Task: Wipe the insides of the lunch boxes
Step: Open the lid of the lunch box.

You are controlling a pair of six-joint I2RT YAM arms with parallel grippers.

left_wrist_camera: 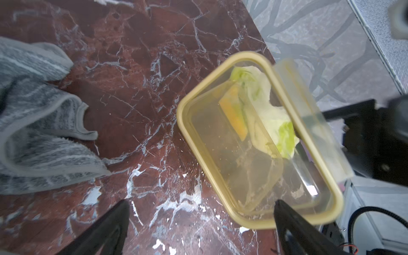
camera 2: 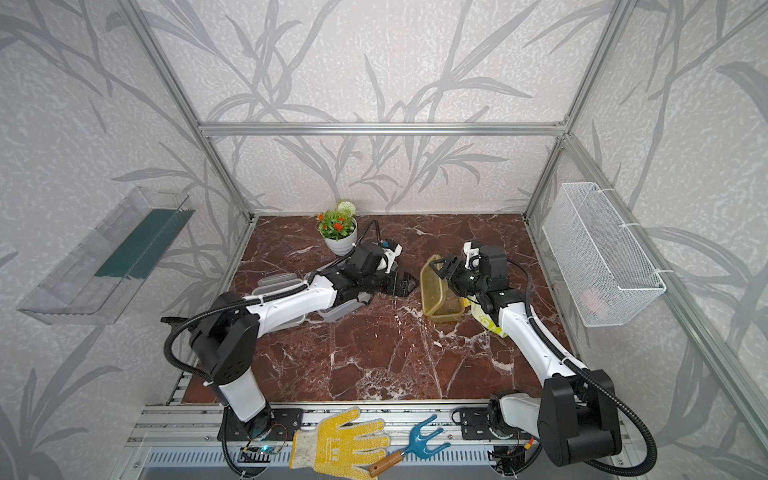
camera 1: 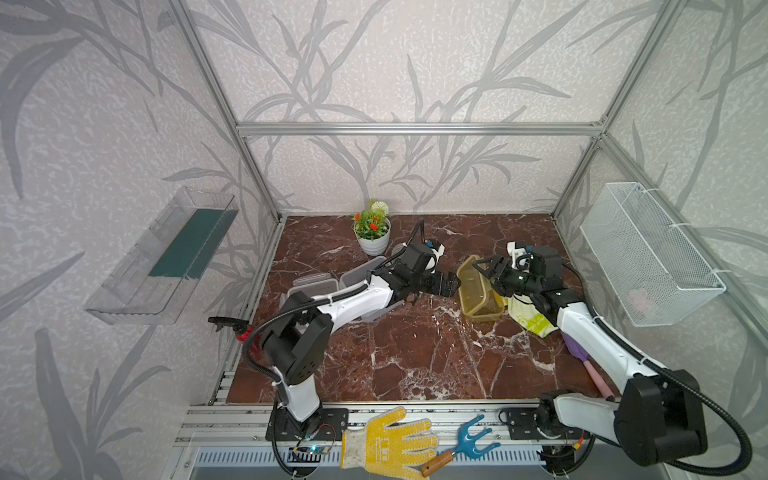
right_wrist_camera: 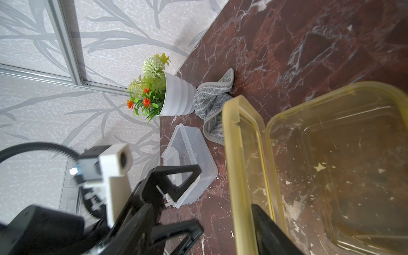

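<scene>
Red-brown marble table [camera 1: 415, 353] carries, by size: amber box [camera 1: 478, 291], tipped up on its side at right-centre with its open mouth toward the left arm; clear box [right_wrist_camera: 189, 163], lying behind the left arm near the flower pot [camera 1: 372, 239]; grey cloth [left_wrist_camera: 37, 123], crumpled beside the pot; a white-green cloth [camera 1: 530, 318] to the right of the amber box. Left gripper [camera 1: 451, 284], jaws fully spread and empty, sits just beside the amber rim. Right gripper [camera 1: 486, 268], jaws partly apart, straddles that box's upper rim; whether it grips cannot be told.
</scene>
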